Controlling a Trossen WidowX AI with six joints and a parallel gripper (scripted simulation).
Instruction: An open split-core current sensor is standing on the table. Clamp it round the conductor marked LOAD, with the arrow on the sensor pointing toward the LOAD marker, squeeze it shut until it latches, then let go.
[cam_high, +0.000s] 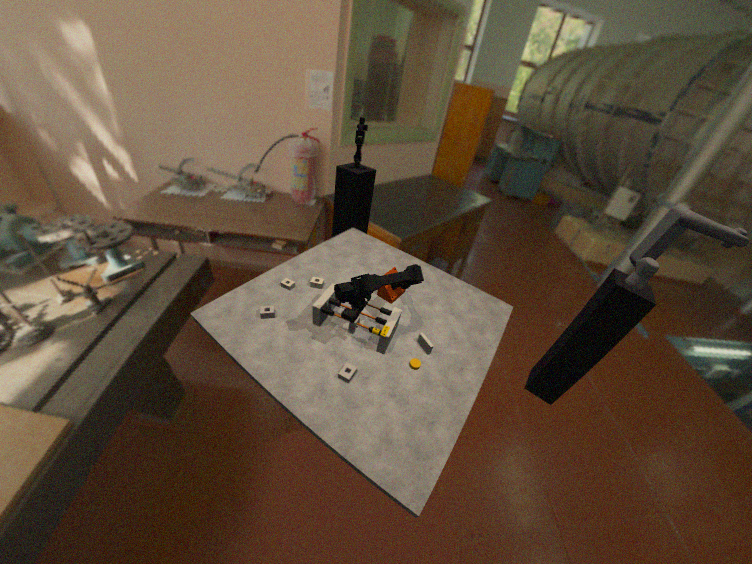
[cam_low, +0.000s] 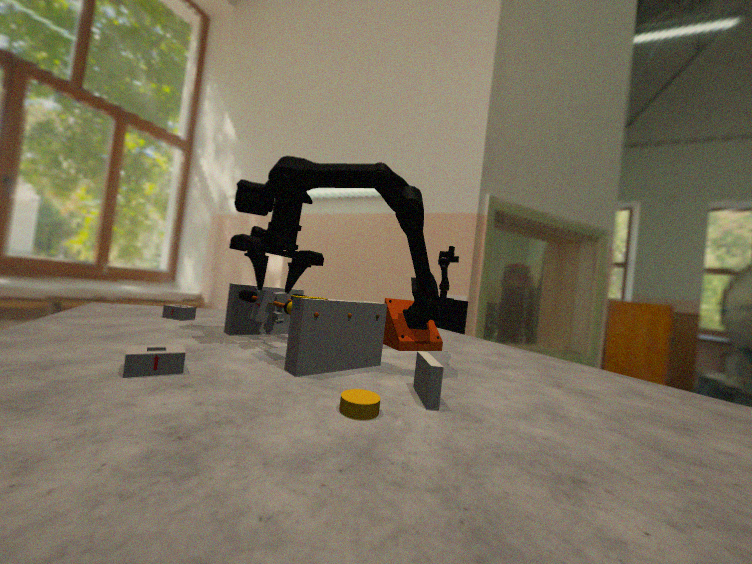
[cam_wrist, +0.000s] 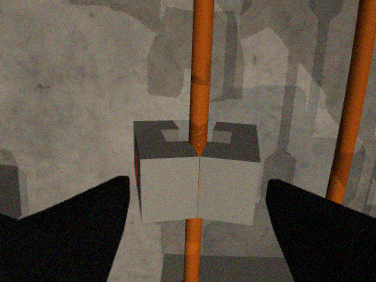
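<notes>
The grey split-core sensor (cam_wrist: 170, 187) (cam_low: 263, 308) sits round an orange conductor (cam_wrist: 201, 60) (cam_high: 361, 326), the front one of the rack. Its two halves meet at a thin seam, with the conductor passing between them. Whether the latch has caught cannot be told. A red mark (cam_wrist: 136, 167) shows on its left side; the arrow's direction is not readable. A yellow marker (cam_high: 380, 331) sits on this same conductor near the right block; its lettering is too small to read. My gripper (cam_wrist: 199, 188) (cam_low: 274, 290) is open, one finger on each side of the sensor, with a small gap at both sides.
Grey end blocks (cam_high: 320, 313) (cam_low: 334, 336) carry the conductors; a second orange conductor (cam_wrist: 350, 115) runs to the right. Small holed blocks (cam_high: 267, 315) (cam_low: 153, 364), a yellow disc (cam_high: 414, 364) (cam_low: 359, 404) and an upright grey plate (cam_high: 425, 343) (cam_low: 428, 382) stand around the rack.
</notes>
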